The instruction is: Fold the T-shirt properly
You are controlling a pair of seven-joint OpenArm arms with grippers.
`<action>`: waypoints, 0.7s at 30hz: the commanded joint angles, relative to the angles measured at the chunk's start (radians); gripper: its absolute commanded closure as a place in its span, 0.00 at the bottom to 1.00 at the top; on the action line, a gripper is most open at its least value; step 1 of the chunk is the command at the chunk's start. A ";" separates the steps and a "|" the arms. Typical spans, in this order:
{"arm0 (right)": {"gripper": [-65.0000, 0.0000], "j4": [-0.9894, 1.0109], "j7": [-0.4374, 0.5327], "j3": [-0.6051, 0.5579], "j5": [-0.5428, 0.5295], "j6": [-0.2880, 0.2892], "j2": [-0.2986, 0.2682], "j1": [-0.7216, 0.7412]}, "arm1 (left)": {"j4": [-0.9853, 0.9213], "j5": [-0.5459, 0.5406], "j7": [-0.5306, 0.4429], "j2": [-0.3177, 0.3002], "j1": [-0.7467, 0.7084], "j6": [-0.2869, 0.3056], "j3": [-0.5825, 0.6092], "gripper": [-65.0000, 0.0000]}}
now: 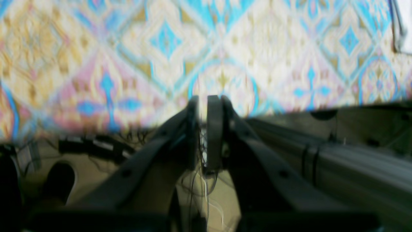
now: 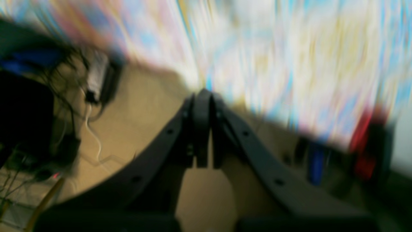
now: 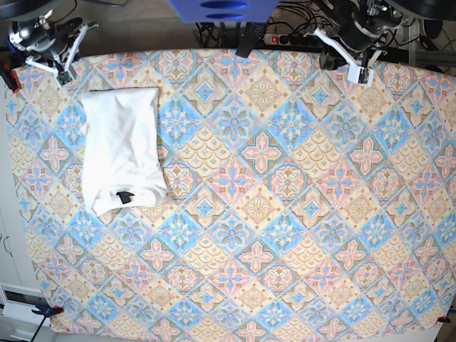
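Note:
The T-shirt (image 3: 120,149) lies folded into a white upright rectangle on the left part of the patterned tablecloth (image 3: 285,214), its small black neck label (image 3: 125,197) near the lower edge. No print shows. My right gripper (image 3: 61,69) sits at the table's back left corner, just above the shirt's top edge and apart from it. In the blurred right wrist view its fingers (image 2: 202,106) are pressed together, shut on nothing (image 2: 203,92). My left gripper (image 3: 359,71) is at the back right, far from the shirt. Its fingers (image 1: 214,122) stand almost touching, holding nothing (image 1: 202,98).
A power strip with cables (image 3: 285,37) runs behind the table's back edge, and a blue object (image 3: 221,8) hangs over the top middle. A clamp (image 3: 50,311) grips the cloth at the front left corner. Floor and cables show below both wrist cameras.

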State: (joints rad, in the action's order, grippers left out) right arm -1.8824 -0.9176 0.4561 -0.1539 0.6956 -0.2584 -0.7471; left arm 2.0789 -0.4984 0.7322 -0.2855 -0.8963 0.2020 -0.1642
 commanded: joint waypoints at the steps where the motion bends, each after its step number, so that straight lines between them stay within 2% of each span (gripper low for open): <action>1: 1.00 -0.016 0.018 0.023 -0.009 0.003 0.003 -0.001 | 0.018 -0.009 -0.010 -0.004 -0.039 0.004 -0.002 0.95; 4: 1.00 0.002 0.019 0.077 -0.009 0.003 0.014 -0.045 | 0.015 -0.009 -0.010 0.002 -0.113 0.004 -0.033 0.95; 8: 1.00 0.045 0.032 0.086 -0.009 0.003 0.014 -0.105 | -0.005 -0.003 -0.010 0.002 -0.179 0.004 -0.039 0.95; 13: 1.00 0.283 0.116 0.063 -0.008 0.003 0.017 -0.128 | -0.139 0.039 -0.010 0.002 -0.175 0.004 -0.034 0.95; 18: 1.00 0.590 0.288 -0.016 -0.008 0.003 0.017 -0.127 | -0.301 0.116 -0.010 0.002 -0.097 0.004 0.032 0.95; 21: 1.00 0.740 0.398 -0.024 -0.006 0.003 0.017 -0.117 | -0.427 0.134 -0.010 0.002 -0.033 0.004 0.099 0.95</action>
State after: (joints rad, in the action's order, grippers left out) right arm -1.1358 -0.5236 0.4244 -0.1558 0.6991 -0.2192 -0.8505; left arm 1.6505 -0.3645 0.7254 -0.2771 -0.9157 0.2077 -0.0643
